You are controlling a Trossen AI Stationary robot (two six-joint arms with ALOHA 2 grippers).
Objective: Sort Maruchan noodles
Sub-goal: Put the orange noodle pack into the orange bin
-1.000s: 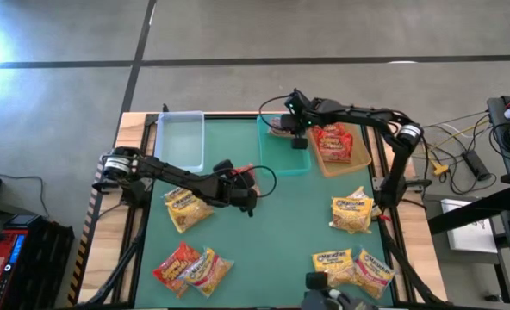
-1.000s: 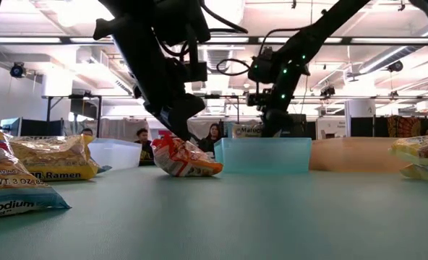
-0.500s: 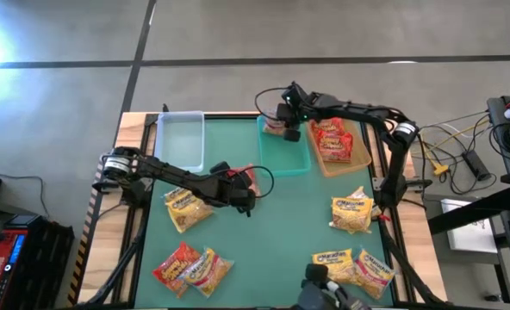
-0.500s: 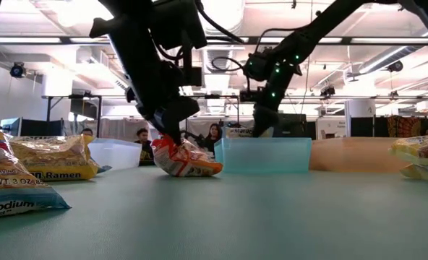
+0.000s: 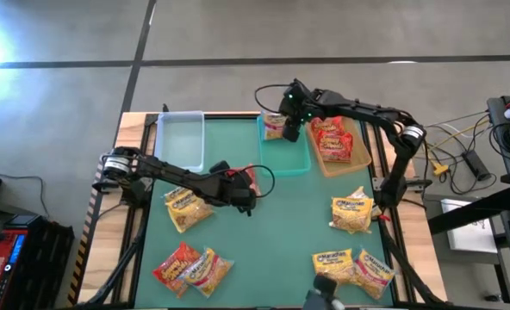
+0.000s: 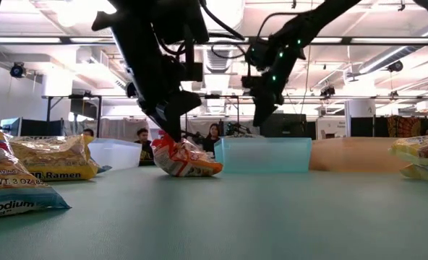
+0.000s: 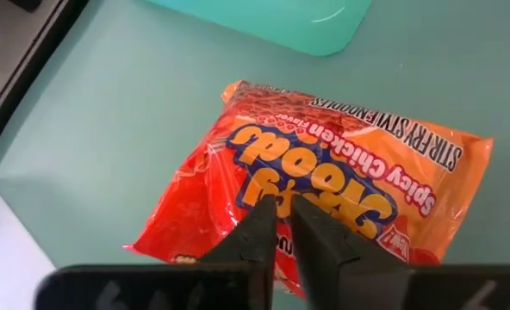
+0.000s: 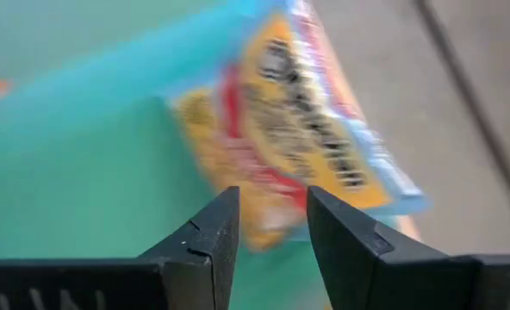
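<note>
Fingers of the left gripper (image 7: 282, 226) are sitting almost together, tips pressing down on the red packet (image 7: 324, 181) without yet pinching it — the packet is lying flat on the table (image 5: 272, 232), just beside the near corner of the teal bin (image 5: 291, 155). To do this pick well, the tips should be biting into a fold of the crinkly wrapper near its middle, gathering enough plastic that it cannot slip when lifted. Farther out, the right gripper (image 8: 268, 226) is hovering over the far end of the teal bin with its fingers parted and holding nothing; a multicoloured packet (image 5: 275, 127) is lying in that bin right below it. Other packets are lying scattered across the table, well away from the teal bin.
</note>
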